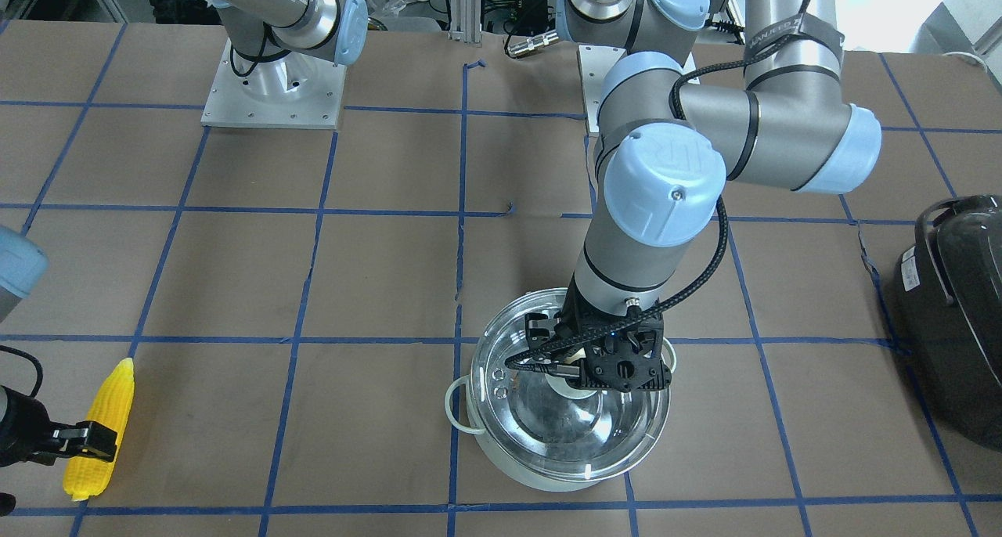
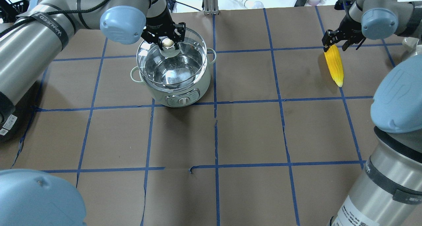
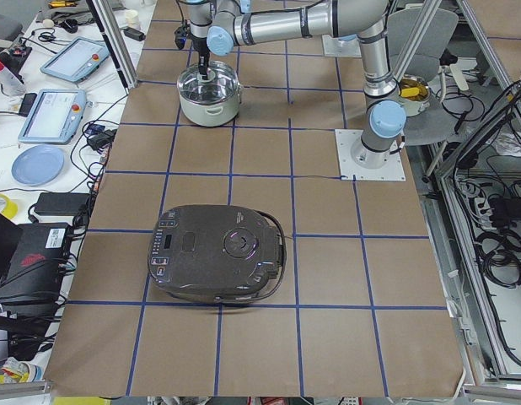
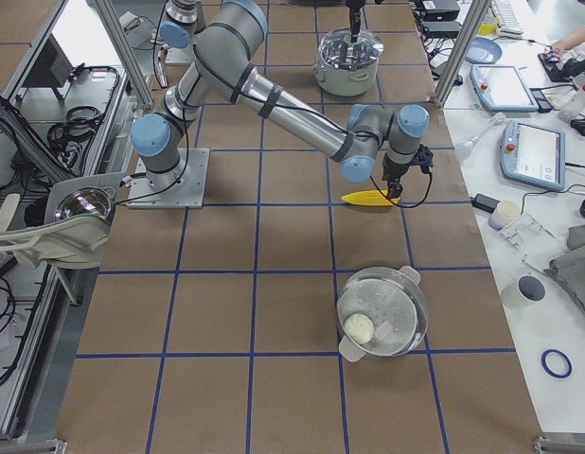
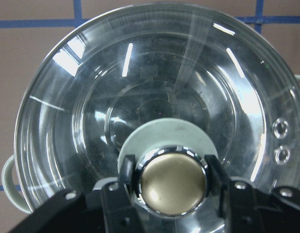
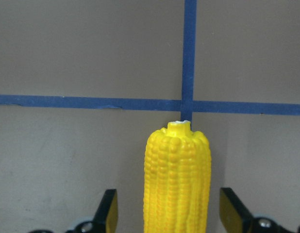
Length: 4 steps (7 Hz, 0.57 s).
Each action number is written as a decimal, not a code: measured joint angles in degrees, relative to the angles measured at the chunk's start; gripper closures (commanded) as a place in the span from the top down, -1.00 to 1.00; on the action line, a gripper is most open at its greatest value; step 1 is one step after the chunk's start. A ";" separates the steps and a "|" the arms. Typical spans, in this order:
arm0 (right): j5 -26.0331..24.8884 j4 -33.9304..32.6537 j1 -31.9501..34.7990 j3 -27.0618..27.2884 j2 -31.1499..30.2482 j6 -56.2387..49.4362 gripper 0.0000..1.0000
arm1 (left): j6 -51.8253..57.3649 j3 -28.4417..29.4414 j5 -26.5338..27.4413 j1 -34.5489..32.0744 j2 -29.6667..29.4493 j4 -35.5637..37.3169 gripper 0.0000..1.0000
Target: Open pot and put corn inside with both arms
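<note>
Closest to the lens: brass-coloured knob (image 5: 172,182) of glass lid (image 5: 82,121), pinched on both sides by black fingers (image 5: 122,177) of left gripper (image 2: 167,38), pressed against its chrome rim. Lid covering the mouth of the pot (image 2: 197,84); resting or just raised, cannot tell. Pot upright on brown-papered table (image 2: 250,130), on the robot's left half and toward the far side, beside a crossing of blue tape lines, pale wall and front dial (image 2: 182,101) facing the robot.

Corn (image 6: 178,184) lying flat at the robot's far right, well apart from the pot, pointed tip toward the robot. Right gripper (image 2: 334,45) poised over its thicker end, fingers (image 6: 108,211) spread wide, bare table showing between each and the cob, holding nothing.

Black appliance (image 3: 218,253) at the table's left end, well apart from the pot.
</note>
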 measured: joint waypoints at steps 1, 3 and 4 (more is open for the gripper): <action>-0.63 -0.01 -0.03 0.75 0.35 0.01 0.56 | 1.34 1.06 0.27 1.76 0.74 -1.30 -1.00; -1.98 -0.08 -0.05 2.84 0.46 -0.08 -0.21 | 10.40 1.33 0.13 9.88 1.46 -5.46 -1.00; -2.63 -0.25 -0.05 3.12 0.42 -0.27 -0.57 | 16.31 0.42 0.19 14.16 1.47 -7.02 -1.00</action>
